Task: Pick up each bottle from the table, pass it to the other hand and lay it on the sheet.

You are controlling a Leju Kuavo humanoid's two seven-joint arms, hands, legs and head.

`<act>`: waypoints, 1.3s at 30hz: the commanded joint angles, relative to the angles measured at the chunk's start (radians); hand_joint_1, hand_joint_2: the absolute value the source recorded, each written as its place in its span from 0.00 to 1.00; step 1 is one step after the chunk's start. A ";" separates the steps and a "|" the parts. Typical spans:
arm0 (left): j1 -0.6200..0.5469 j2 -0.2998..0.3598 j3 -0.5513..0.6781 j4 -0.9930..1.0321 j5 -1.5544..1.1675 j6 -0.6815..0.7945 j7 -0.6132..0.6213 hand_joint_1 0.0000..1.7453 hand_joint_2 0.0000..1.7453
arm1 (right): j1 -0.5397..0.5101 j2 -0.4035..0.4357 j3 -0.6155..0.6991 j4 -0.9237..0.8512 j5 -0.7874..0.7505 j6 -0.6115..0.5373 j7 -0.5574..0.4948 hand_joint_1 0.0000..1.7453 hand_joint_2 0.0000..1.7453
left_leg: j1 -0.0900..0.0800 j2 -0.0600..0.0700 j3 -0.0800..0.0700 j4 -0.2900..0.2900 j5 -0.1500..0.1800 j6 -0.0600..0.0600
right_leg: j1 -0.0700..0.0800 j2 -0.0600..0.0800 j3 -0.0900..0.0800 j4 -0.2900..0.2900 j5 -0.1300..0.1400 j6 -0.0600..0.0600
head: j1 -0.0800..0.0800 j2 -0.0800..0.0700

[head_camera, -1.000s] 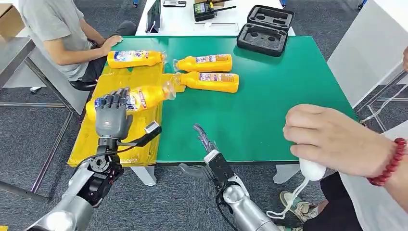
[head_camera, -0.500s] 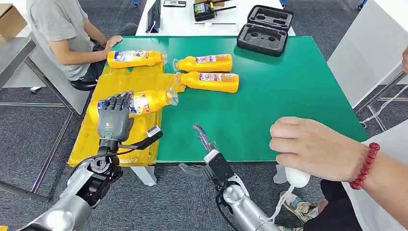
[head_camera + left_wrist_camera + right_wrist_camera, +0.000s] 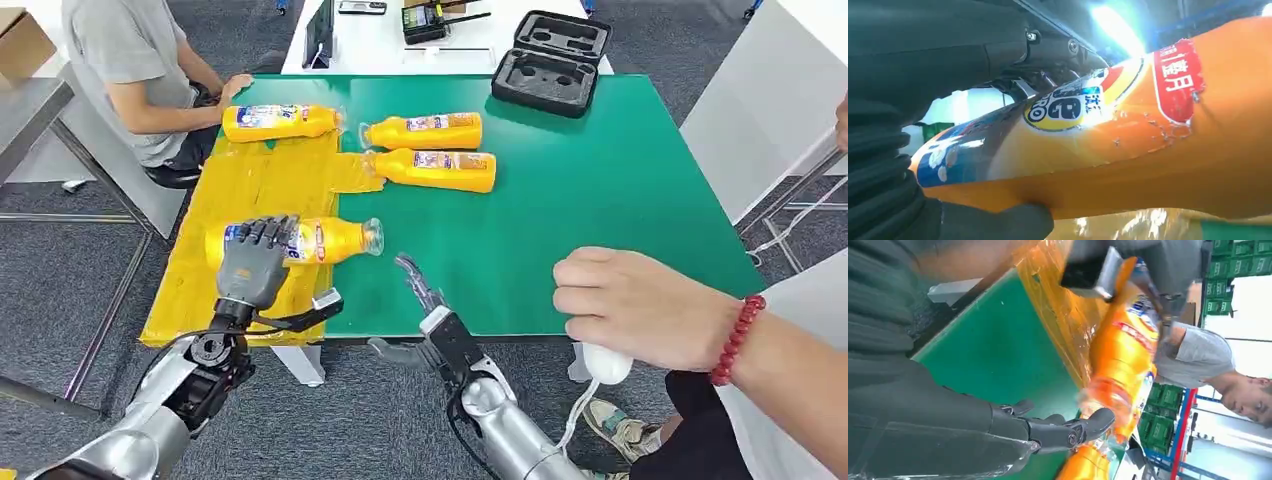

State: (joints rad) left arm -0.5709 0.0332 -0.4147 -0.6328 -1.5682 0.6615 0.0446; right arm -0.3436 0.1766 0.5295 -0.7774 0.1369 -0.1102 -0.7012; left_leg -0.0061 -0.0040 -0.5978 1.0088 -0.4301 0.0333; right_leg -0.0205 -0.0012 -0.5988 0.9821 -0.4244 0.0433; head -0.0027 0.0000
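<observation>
My left hand [image 3: 254, 268] grips an orange bottle [image 3: 330, 240] around its labelled body, lying sideways over the near part of the yellow sheet [image 3: 260, 180], cap toward the right. Up close, the left hand [image 3: 948, 45] wraps the bottle [image 3: 1148, 140], thumb underneath. My right hand [image 3: 422, 296] is at the table's near edge, just right of the cap, fingers stretched out and holding nothing. From the right wrist view, the right hand [image 3: 998, 425] points toward the held bottle [image 3: 1123, 355]. Another bottle [image 3: 280, 122] lies at the sheet's far end. Two more bottles [image 3: 425, 130] [image 3: 440, 170] lie on the green table [image 3: 600, 180].
A person's hand [image 3: 640, 305] with a red bead bracelet holds a white device [image 3: 605, 362] at the table's near right edge. Another person [image 3: 130, 60] sits at the far left. A black open case [image 3: 550, 62] rests at the far edge.
My left hand has lowered the bottle, turning it level. The person's hand on the right slid left. My right hand has barely shifted.
</observation>
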 commanded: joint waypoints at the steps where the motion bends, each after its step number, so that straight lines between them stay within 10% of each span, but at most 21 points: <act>1: -0.090 -0.026 0.020 0.291 0.010 0.037 -0.098 1.00 1.00 | -0.049 -0.020 0.045 0.066 -0.021 -0.006 0.003 0.00 1.00 | 0.001 0.000 0.002 0.000 -0.001 -0.002 | 0.001 0.000 0.003 -0.001 -0.001 -0.002 | 0.000 0.000; 11: -0.110 -0.054 0.053 0.399 0.020 0.020 -0.085 0.98 1.00 | -0.018 -0.029 0.041 0.048 -0.024 -0.024 0.003 0.00 1.00 | 0.001 -0.001 0.002 0.000 -0.001 -0.001 | 0.001 -0.001 0.003 -0.001 -0.001 -0.002 | 0.000 0.000; 15: -0.105 -0.051 0.060 0.402 0.020 0.004 -0.087 0.72 1.00 | -0.018 -0.027 0.043 0.048 -0.023 -0.030 0.003 0.00 1.00 | 0.002 -0.001 0.003 0.001 -0.002 -0.002 | 0.003 -0.001 0.005 -0.001 -0.001 -0.002 | 0.000 0.000; 19: -0.105 -0.051 0.060 0.402 0.020 0.004 -0.087 0.72 1.00 | -0.018 -0.027 0.043 0.048 -0.023 -0.030 0.003 0.00 1.00 | 0.002 0.000 0.003 0.000 -0.001 -0.002 | 0.002 0.000 0.004 -0.001 -0.001 -0.002 | 0.000 0.000; 20: -0.105 -0.051 0.060 0.402 0.020 0.004 -0.087 0.54 1.00 | -0.018 -0.027 0.043 0.048 -0.023 -0.030 0.003 0.00 1.00 | 0.001 0.000 0.002 0.000 -0.001 -0.002 | 0.002 0.000 0.003 -0.001 -0.001 -0.002 | 0.000 0.000; 21: -0.105 -0.049 0.058 0.404 0.014 0.001 -0.083 0.11 1.00 | -0.019 -0.026 0.043 0.049 -0.024 -0.031 0.003 0.00 1.00 | 0.001 0.000 0.002 0.000 0.000 -0.001 | 0.001 0.000 0.002 -0.001 0.000 -0.001 | 0.000 0.000; 22: -0.105 -0.049 0.058 0.404 0.014 0.001 -0.083 0.00 1.00 | -0.019 -0.026 0.043 0.049 -0.024 -0.031 0.003 0.00 1.00 | 0.002 0.000 0.003 0.000 -0.001 -0.002 | 0.002 0.000 0.004 -0.001 -0.001 -0.002 | 0.000 0.000; 39: -0.108 -0.034 0.020 0.404 0.002 0.000 -0.063 0.00 1.00 | -0.022 -0.026 0.033 0.060 -0.033 -0.041 0.003 0.00 1.00 | 0.001 0.001 0.003 0.000 -0.001 -0.002 | 0.001 0.001 0.003 -0.001 -0.001 -0.002 | 0.000 0.000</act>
State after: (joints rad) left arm -0.6514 -0.0026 -0.3868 -0.2995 -1.5614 0.6496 -0.0187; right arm -0.3367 0.1675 0.5467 -0.7683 0.1087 -0.1480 -0.7011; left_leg -0.0061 -0.0041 -0.5973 1.0088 -0.4300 0.0333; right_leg -0.0206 -0.0012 -0.5982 0.9821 -0.4244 0.0433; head -0.0030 0.0000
